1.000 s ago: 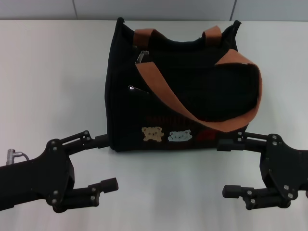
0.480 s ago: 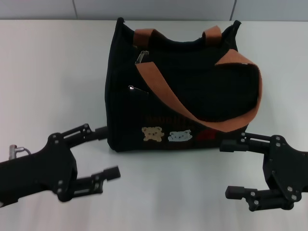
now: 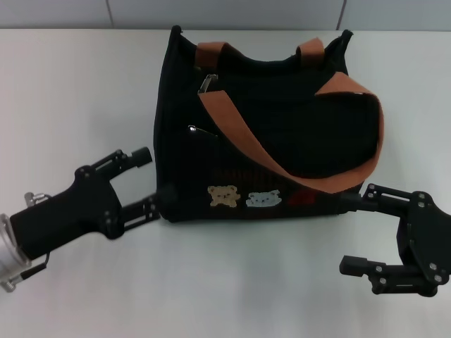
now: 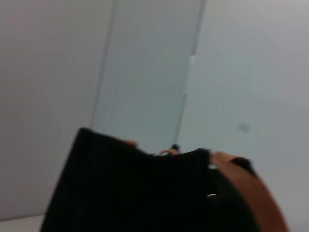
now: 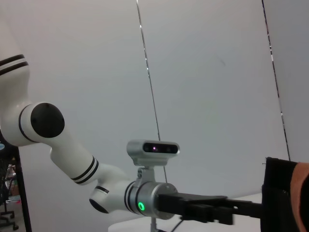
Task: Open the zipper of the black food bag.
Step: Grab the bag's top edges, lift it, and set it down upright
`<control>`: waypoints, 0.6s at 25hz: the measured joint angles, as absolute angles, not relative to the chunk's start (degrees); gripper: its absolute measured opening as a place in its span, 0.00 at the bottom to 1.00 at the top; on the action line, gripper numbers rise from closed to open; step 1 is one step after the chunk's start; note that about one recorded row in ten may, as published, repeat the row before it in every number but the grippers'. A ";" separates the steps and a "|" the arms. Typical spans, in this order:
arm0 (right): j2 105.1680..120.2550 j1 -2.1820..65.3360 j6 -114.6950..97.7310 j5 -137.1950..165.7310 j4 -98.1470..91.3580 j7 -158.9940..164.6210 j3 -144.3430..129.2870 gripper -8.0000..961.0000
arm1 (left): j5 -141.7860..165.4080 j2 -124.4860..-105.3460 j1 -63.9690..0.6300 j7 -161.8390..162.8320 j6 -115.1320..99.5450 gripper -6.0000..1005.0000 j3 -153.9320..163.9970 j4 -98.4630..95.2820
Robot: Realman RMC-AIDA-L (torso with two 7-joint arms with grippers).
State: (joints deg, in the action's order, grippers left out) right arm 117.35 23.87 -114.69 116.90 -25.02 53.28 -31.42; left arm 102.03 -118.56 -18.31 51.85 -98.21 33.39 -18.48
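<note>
L claw (image 3: pixel 153 179) wide at black food bag (image 3: pixel 261 134) corner; zipper (image 3: pixel 208 82) above.

You have a plain white table (image 3: pixel 77 91) spreading across the whole head view, its far edge running along a pale grey panelled wall (image 3: pixel 225 13). One thing rests directly on it: the boxy black fabric food bag (image 3: pixel 282 127) with brown-orange straps, standing near the far edge, about midway between the left and right sides. Its patched front faces the near edge.
</note>
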 joint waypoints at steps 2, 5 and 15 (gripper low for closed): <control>117.45 23.78 -114.63 116.89 -25.02 53.25 -31.41 0.83 | 102.02 -118.57 -18.86 51.84 -96.31 0.75 32.55 -17.58; 117.58 23.72 -114.35 116.90 -25.00 53.24 -31.38 0.83 | 102.12 -118.59 -19.96 51.83 -94.97 0.74 32.80 -16.69; 117.60 23.12 -113.85 116.88 -24.70 53.19 -31.37 0.83 | 102.26 -118.86 -23.39 49.03 -85.87 0.73 33.06 -11.83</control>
